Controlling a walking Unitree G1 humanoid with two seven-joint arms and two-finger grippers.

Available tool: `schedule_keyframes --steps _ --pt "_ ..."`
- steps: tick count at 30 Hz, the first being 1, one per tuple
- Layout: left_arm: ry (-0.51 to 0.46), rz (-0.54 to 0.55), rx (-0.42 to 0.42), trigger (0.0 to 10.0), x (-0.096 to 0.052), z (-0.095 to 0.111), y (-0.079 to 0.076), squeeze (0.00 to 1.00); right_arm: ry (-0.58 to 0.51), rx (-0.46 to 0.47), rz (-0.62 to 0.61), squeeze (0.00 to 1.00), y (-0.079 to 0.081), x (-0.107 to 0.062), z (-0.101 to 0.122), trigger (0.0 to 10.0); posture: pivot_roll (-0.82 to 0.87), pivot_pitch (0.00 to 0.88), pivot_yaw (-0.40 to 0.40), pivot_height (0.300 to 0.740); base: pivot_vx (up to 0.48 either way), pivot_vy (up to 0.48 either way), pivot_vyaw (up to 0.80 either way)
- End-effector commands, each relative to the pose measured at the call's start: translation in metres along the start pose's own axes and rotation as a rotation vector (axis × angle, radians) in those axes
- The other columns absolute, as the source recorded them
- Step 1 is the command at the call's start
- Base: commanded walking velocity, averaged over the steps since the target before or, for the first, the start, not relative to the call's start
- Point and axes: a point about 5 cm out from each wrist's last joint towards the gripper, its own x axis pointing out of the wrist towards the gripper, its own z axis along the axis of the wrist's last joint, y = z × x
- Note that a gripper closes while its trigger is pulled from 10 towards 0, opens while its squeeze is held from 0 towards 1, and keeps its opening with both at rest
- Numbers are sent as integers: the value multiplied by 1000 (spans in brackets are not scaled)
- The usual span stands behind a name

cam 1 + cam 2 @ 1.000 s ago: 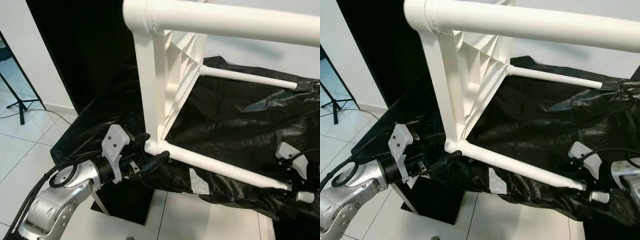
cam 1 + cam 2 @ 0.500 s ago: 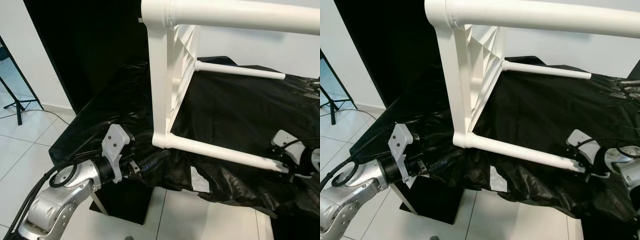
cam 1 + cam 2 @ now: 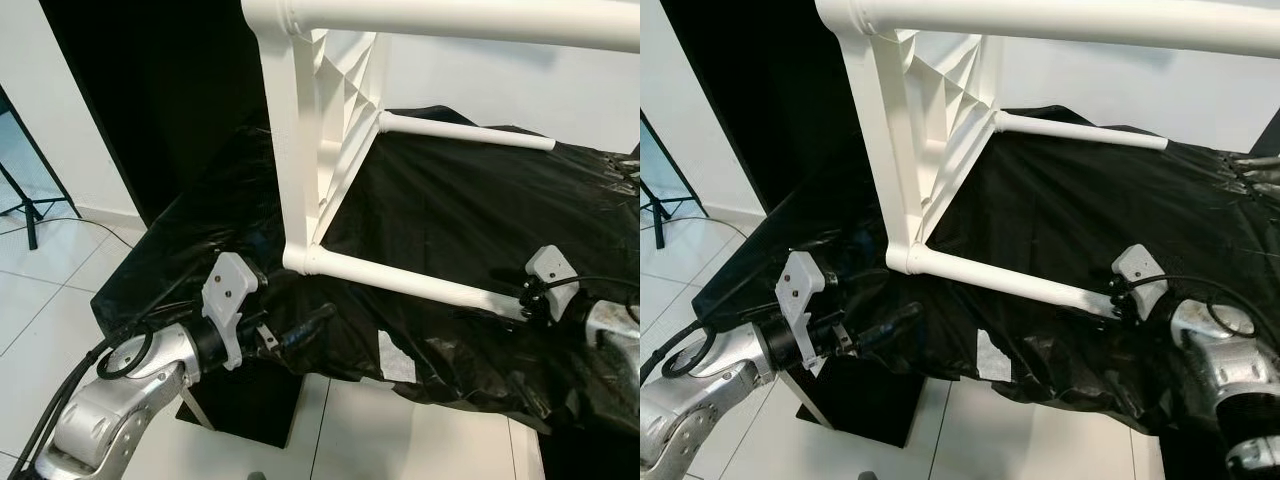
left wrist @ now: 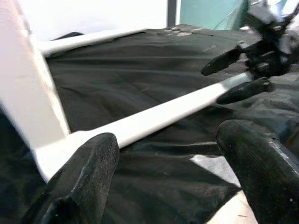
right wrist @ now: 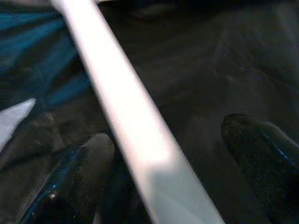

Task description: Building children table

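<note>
The white children's table (image 3: 330, 150) lies on its side on a black plastic sheet (image 3: 480, 200), its ribbed underside facing right. Its near lower leg (image 3: 400, 282) runs to the right, just above the sheet. My right gripper (image 3: 520, 302) is at that leg's far end, open, and the leg (image 5: 135, 121) passes between its two fingers and touches one of them. My left gripper (image 3: 318, 318) is open, above the sheet's front edge, just below the leg's corner joint (image 4: 51, 154) and apart from it. A far leg (image 3: 470, 132) and a top leg (image 3: 450, 15) also stick out to the right.
The sheet covers a low black platform whose front edge drops to the white tiled floor (image 3: 60, 290). A black backdrop (image 3: 150, 100) stands behind on the left, with a tripod foot (image 3: 25, 200) beside it. A pale tape patch (image 3: 397, 368) marks the sheet's front.
The near leg's free end has risen and come leftwards with my right gripper. My left gripper, earlier around the leg's corner joint, now sits below it with nothing between its fingers.
</note>
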Motion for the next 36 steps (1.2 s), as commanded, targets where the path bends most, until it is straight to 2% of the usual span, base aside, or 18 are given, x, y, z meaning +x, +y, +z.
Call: schedule_keyframes --steps 1,2,3,5,6,9,11,12,17,20,24,29,32,33,34,36 --pt "3 -50 15 10000 1 1 1 0 -24 10 34 0 15 1 -1 10000 -6 0 -4 740 0 0 0" --pt "4 -53 17 10000 1 2 1 0 -10 23 70 0 23 0 -5 10000 -8 0 -2 740 0 0 0" --pt "4 -53 17 10000 1 2 1 0 -10 23 70 0 23 0 -5 10000 -8 0 -2 740 0 0 0" --pt "3 -57 21 10000 1 3 2 0 -3 46 115 0 34 -2 -9 10000 -9 0 1 740 0 0 0" --pt "3 -57 21 10000 1 3 2 0 -3 46 115 0 34 -2 -9 10000 -9 0 1 740 0 0 0" --pt "7 -60 27 10000 1 4 3 0 5 25 196 0 48 -6 -10 10000 -11 0 6 740 0 0 0" --pt "5 -54 35 10000 1 4 5 0 -46 38 139 0 46 -4 -3 10000 -12 0 6 740 0 0 0" --pt "4 -51 36 10000 1 3 5 0 -101 39 71 0 44 -1 6 10000 -10 0 5 740 0 0 0" --pt "3 -34 41 10000 2 2 7 0 -155 18 13 0 42 2 16 10000 -9 0 6 740 0 0 0" --pt "-1 4 41 10000 2 1 13 0 -212 14 -56 0 37 3 28 10000 -9 0 7 740 0 0 0" --pt "-6 37 43 10000 2 0 18 0 -240 11 -87 0 37 4 36 10000 -11 0 8 740 0 0 0" --pt "-21 84 58 10000 2 3 25 0 -288 39 -112 0 41 7 44 10000 -8 0 8 740 0 0 0" --pt "-36 180 64 10000 2 1 35 0 -360 94 -184 0 49 16 56 10000 -6 0 8 740 0 0 0" --pt "-36 180 64 10000 2 1 35 0 -360 94 -184 0 49 16 56 10000 -6 0 8 740 0 0 0" --pt "-42 236 60 10000 3 -1 39 0 -387 124 -217 0 55 20 61 10000 -3 0 9 740 0 0 0" --pt "-42 236 60 10000 3 -1 39 0 -387 124 -217 0 55 20 61 10000 -3 0 9 740 0 0 0"
